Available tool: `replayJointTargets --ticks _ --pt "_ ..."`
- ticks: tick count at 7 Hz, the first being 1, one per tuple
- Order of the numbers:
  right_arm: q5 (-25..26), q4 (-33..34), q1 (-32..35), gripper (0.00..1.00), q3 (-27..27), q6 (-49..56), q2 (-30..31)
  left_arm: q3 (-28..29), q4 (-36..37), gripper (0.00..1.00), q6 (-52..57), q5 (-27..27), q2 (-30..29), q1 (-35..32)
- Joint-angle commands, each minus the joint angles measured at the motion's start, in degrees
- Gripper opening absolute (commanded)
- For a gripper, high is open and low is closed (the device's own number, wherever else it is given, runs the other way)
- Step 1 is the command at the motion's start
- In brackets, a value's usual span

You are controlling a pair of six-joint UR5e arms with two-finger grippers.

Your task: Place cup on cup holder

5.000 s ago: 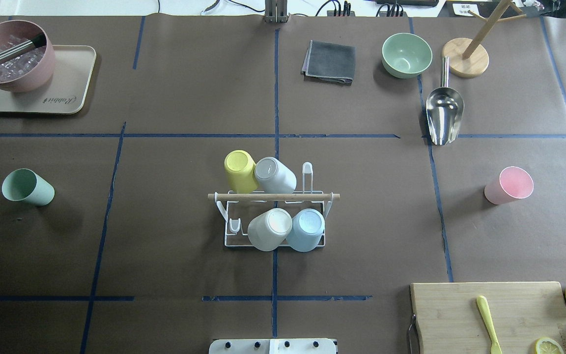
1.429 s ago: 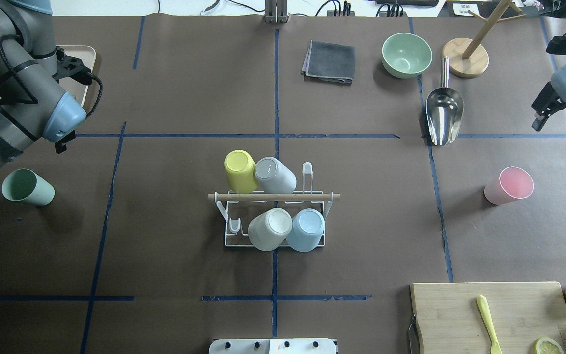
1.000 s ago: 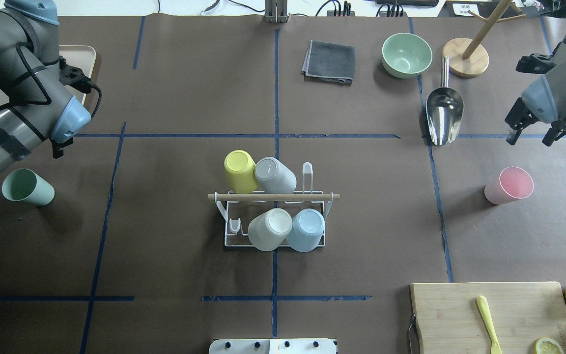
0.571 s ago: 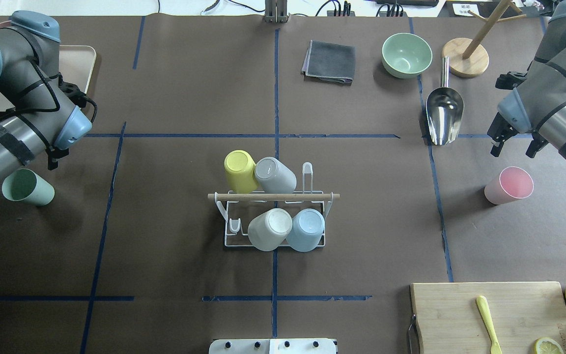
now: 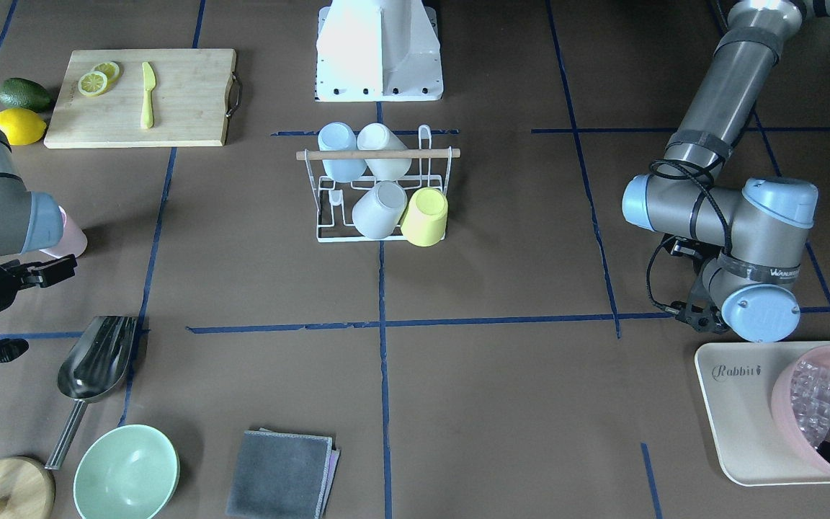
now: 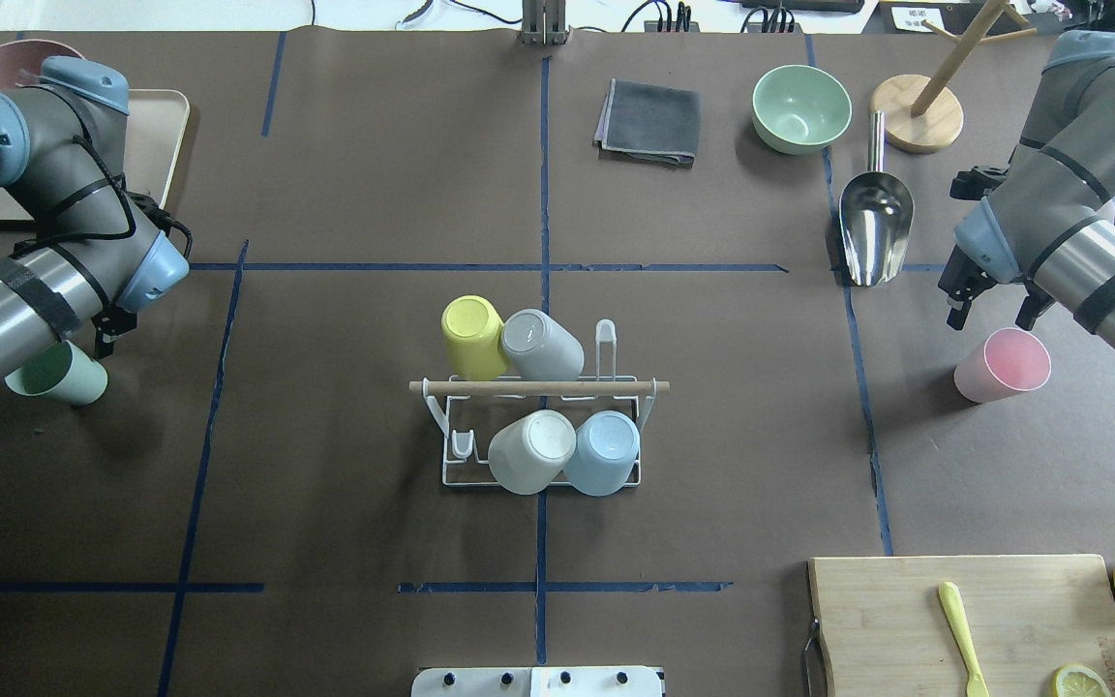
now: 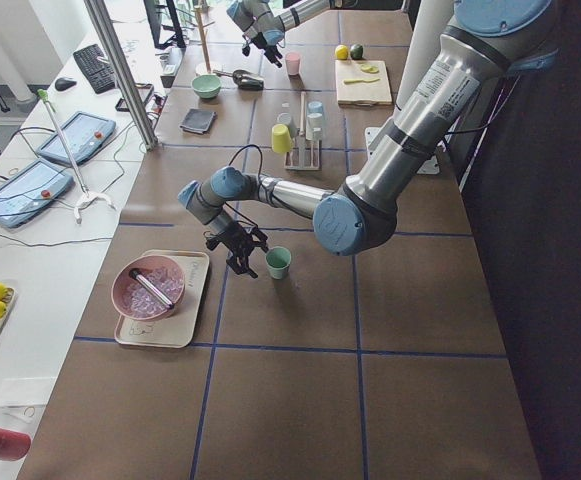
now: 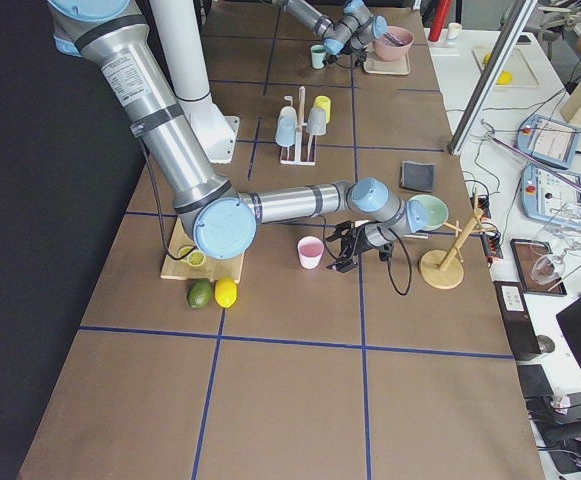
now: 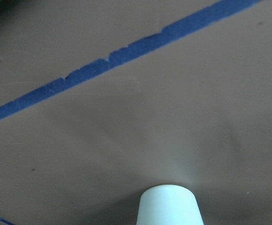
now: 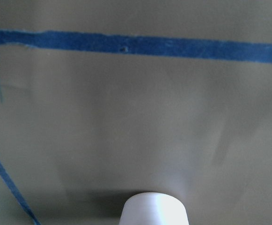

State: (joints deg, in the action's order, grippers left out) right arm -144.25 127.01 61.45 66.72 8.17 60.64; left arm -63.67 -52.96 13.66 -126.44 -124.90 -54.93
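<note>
The white wire cup holder [image 6: 452, 473] with a wooden rod [image 6: 538, 387] stands mid-table and carries a yellow, a grey, a white and a light blue cup. A green cup [image 6: 74, 382] stands at the left, partly under my left arm. My left gripper [image 6: 101, 334] hangs just beyond it, open and empty; the cup's end shows at the bottom of the left wrist view [image 9: 170, 206]. A pink cup [image 6: 1003, 365] stands at the right. My right gripper [image 6: 991, 312] is open and empty just beyond it; the cup also shows in the right wrist view [image 10: 154, 208].
A beige tray [image 6: 156, 126] with a pink bowl of ice is far left. A grey cloth [image 6: 649, 121], green bowl [image 6: 799, 108], metal scoop [image 6: 875, 223] and wooden stand [image 6: 918, 111] are at the back. A cutting board [image 6: 896, 620] is near right.
Both arms have come into view and moved toward the near side, the left gripper nearing the green cup, the right the pink cup. No cup has moved.
</note>
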Motion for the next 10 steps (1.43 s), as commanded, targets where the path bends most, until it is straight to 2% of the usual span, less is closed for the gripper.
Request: replayJointTargets --ticks 1,8,9,10 --pt "0.11 1.39 -1.41 1.0 -0.01 0.0 0.44 1.0 2.41 1.0 0.05 -1.09 -0.34 0.35" --pt "0.81 2.36 -3.88 1.0 0.51 2.46 2.2 4.51 4.27 1.0 0.32 -3.46 0.01 0.96" --pt "0.81 2.97 -3.97 0.69 0.43 3.25 2.29 4.52 4.44 1.0 0.32 -3.55 0.01 1.14" --pt "0.98 4.46 -3.18 0.03 0.86 4.12 2.2 4.52 5.05 1.0 0.32 -3.55 -0.25 1.05"
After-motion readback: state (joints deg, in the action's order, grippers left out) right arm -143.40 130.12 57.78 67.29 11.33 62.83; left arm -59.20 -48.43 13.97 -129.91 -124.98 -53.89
